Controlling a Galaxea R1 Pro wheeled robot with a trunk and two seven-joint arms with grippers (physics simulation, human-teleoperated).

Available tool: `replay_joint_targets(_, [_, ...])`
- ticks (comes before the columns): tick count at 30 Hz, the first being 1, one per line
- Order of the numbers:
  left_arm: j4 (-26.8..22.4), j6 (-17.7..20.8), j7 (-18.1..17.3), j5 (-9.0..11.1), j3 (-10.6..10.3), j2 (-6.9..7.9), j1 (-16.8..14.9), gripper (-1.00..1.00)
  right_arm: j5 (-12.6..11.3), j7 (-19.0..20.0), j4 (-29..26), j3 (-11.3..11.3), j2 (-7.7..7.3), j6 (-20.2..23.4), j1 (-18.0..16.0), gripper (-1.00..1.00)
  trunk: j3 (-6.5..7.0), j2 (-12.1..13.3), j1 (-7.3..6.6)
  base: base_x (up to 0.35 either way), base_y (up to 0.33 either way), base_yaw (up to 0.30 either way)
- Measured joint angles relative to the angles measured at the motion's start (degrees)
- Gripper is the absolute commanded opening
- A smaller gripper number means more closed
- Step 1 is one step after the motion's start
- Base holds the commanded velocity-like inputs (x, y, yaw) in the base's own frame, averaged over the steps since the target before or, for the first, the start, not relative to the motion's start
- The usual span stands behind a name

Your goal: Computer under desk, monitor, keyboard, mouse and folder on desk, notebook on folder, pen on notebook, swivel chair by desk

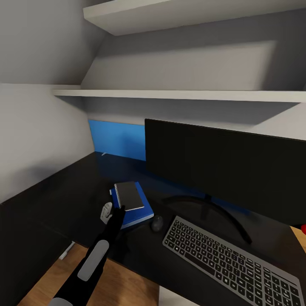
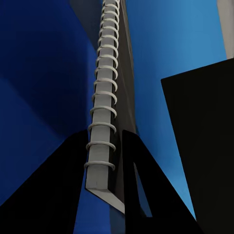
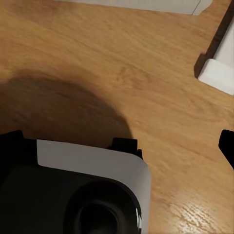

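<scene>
A: What's worrying you here?

B: The left end effector (image 1: 114,213) is straddling the notebook's (image 1: 129,196) spiral edge, fingers (image 2: 44,195) narrowly either side — any sideways drag could be carrying it clear of the folder (image 1: 138,212).

A: How's it looking?

B: Dark grey, pale coils, held just above the blue folder on the bench (image 1: 55,204), left of the mouse (image 1: 157,222) and keyboard (image 1: 229,261). Right end effector — can't tell.

Dark grey notebook (image 1: 129,196) just above bright blue folder (image 1: 138,211), black desk (image 1: 63,199), silver-grey keyboard (image 1: 231,261).
</scene>
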Motion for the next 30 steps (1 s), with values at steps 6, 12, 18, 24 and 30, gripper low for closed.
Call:
replay_joint_targets(6, [0.00,0.02,-0.03,0.11,-0.02,0.06,0.00,-1.00,0.00,0.00,0.00,0.00,0.00,0.00,0.02,1.00,0.00,0.00,0.00,0.018,0.000,0.000])
replay_joint_targets(12, [0.03,0.04,-0.02,0.32,0.01,0.10,0.00,1.00,-0.01,0.00,0.00,0.00,0.00,0.00,-0.03,1.00,0.00,0.00,0.01,0.005,0.000,0.000])
replay_joint_targets(18, [0.03,0.05,-0.05,0.54,0.12,0.11,0.00,1.00,-0.01,0.00,0.00,0.00,0.00,0.00,0.04,1.00,0.00,0.00,0.01,0.000,0.000,0.000])
replay_joint_targets(24, [0.00,0.05,-0.28,0.68,0.23,0.12,0.00,1.00,0.00,0.00,0.00,0.00,0.00,0.00,0.02,1.00,0.00,0.00,0.01,0.000,0.000,0.000])
replay_joint_targets(30, [-0.02,0.05,-0.47,0.72,0.34,0.17,0.00,1.00,0.00,0.00,0.00,0.00,0.00,0.02,-0.01,1.00,0.00,0.00,0.01,0.000,0.000,0.000])
